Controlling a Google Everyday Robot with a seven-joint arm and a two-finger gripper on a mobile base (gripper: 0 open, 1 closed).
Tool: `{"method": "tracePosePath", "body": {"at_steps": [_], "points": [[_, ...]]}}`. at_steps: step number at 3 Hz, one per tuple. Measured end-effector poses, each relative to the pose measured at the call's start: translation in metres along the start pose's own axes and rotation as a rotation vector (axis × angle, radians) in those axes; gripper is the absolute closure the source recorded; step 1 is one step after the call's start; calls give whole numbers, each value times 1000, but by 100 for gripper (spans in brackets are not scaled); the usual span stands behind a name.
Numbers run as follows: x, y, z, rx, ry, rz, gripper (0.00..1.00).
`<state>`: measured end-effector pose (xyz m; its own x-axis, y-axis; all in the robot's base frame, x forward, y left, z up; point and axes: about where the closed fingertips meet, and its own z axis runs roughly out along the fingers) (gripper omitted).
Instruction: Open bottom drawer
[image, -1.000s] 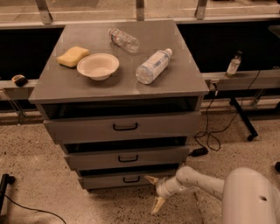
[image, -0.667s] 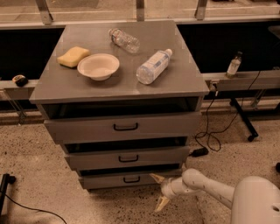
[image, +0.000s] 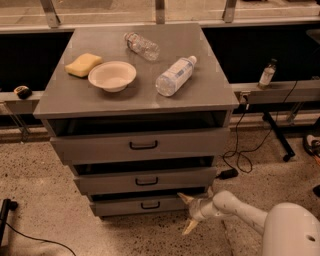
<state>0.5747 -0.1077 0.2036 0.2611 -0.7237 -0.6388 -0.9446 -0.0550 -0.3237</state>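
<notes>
A grey metal cabinet has three drawers. The bottom drawer (image: 135, 205) is the narrowest front, with a small black loop handle (image: 150, 205) at its centre. It stands slightly out, with a dark gap above it. My gripper (image: 186, 213) is low by the floor, just right of the bottom drawer's front right corner. Its two pale fingers are spread apart, one pointing up-left at the drawer corner, one pointing down at the floor. It holds nothing. The white arm (image: 240, 210) runs off to the lower right.
The middle drawer (image: 145, 180) and top drawer (image: 140, 145) sit above. On the cabinet top (image: 195, 95) lie a sponge (image: 83, 64), a bowl (image: 112, 76) and two plastic bottles (image: 174, 76). A cable and plug (image: 227, 173) lie on the floor at the right.
The gripper has moved slightly right and away from the drawer handle, toward the drawer's right corner. The drawers have not visibly moved.
</notes>
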Motion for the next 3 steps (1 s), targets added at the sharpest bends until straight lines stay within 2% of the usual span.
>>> {"method": "tracePosePath", "body": {"at_steps": [1,2,3], "points": [[10,-19,0,10,57,9,0],[16,-30,2,1,104,19,9],[24,-28,18,-55,150,31,25]]}}
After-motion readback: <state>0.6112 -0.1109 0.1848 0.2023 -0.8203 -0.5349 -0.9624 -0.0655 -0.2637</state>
